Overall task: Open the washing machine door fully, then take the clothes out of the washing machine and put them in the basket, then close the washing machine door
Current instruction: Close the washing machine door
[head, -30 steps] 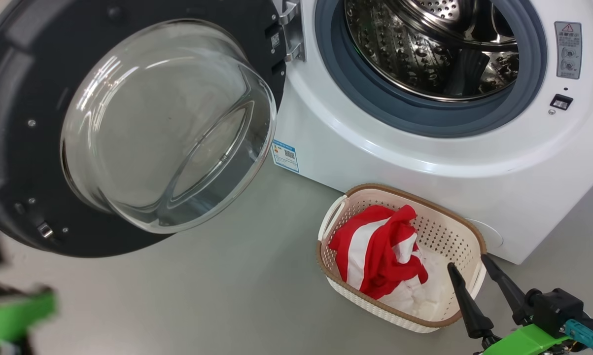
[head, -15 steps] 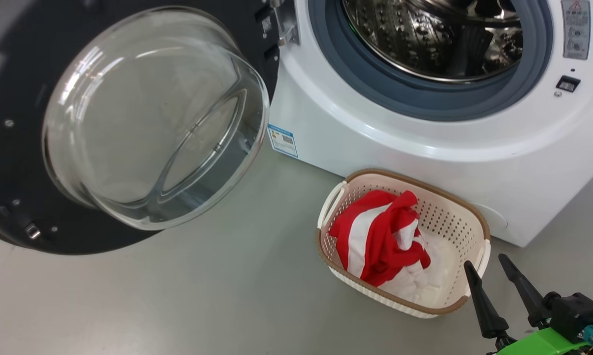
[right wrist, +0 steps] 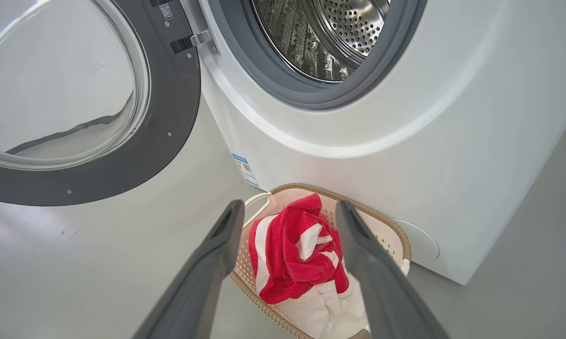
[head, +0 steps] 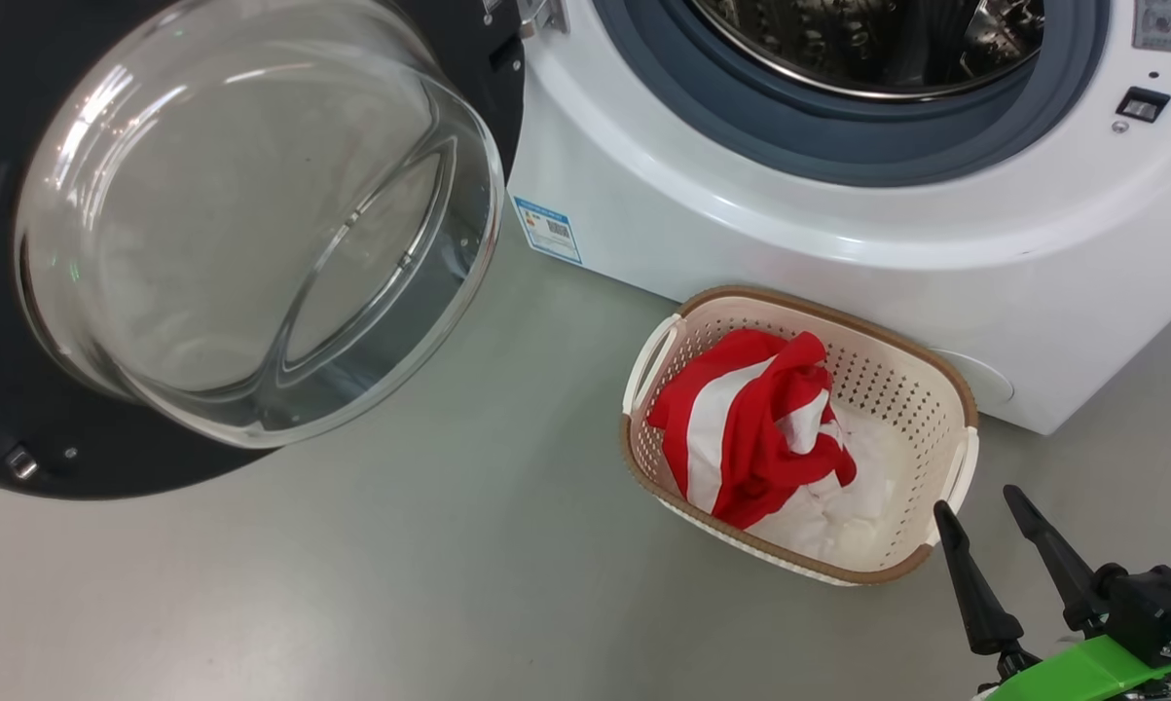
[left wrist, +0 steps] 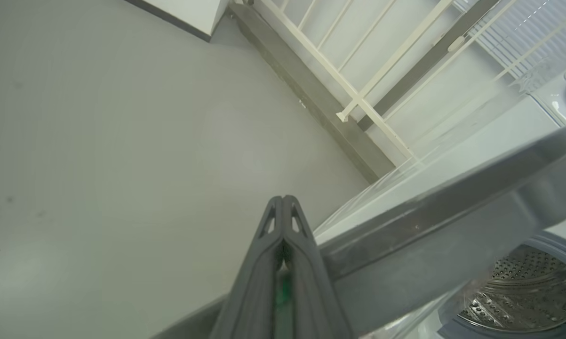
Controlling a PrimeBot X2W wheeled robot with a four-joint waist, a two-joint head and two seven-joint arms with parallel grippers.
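Observation:
The washing machine door stands swung wide open at the left, its glass bowl bulging toward me; it also shows in the right wrist view. The white washing machine shows its steel drum, and no garment shows in the part I see. Red and white clothes lie in the cream basket on the floor before the machine. My right gripper hovers open just right of the basket's near corner, nothing between its fingers. In the left wrist view my left gripper is shut and empty beside the door's grey rim.
Grey floor spreads in front of the machine and under the door. A white railing and a wall base run behind the door in the left wrist view. A blue sticker marks the machine's lower left front.
The head camera has tilted, so the whole scene has slid up. A blurred green left arm part at the lower left has left the picture. The right gripper stays open by the basket.

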